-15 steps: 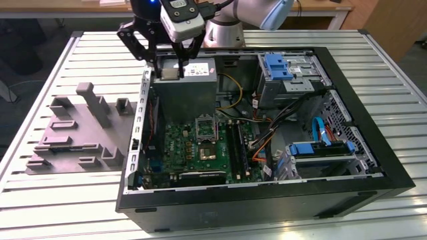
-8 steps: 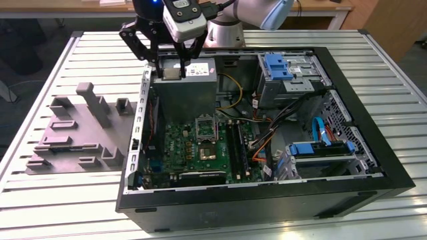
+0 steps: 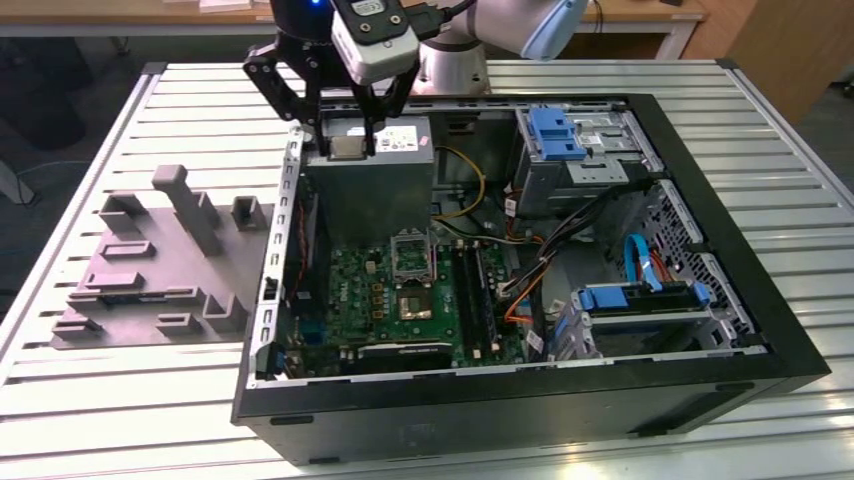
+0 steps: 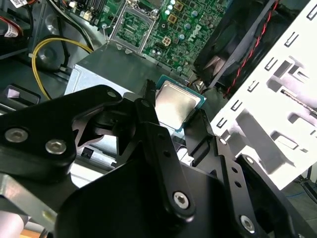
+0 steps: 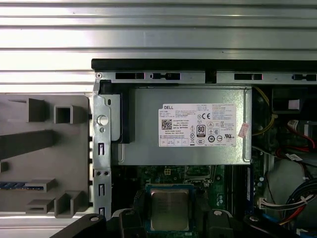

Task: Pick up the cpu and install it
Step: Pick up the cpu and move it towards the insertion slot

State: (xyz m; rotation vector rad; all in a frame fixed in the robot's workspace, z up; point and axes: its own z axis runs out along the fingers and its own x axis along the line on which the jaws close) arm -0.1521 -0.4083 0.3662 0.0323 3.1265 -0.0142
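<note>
A slatted metal table [image 3: 120,400], wooden desk [image 3: 641,10] behind.

The case [image 3: 507,410] is set on the table [image 3: 120,400], with the fixture [image 3: 140,285] placed beside it at the exterior view's left. Inside the case, the socket [image 3: 412,258] is seated nearer the exterior camera than the power supply [image 3: 387,180]. Above the power supply, the cpu [image 3: 346,146] is held in the gripper [image 3: 346,150].
</note>
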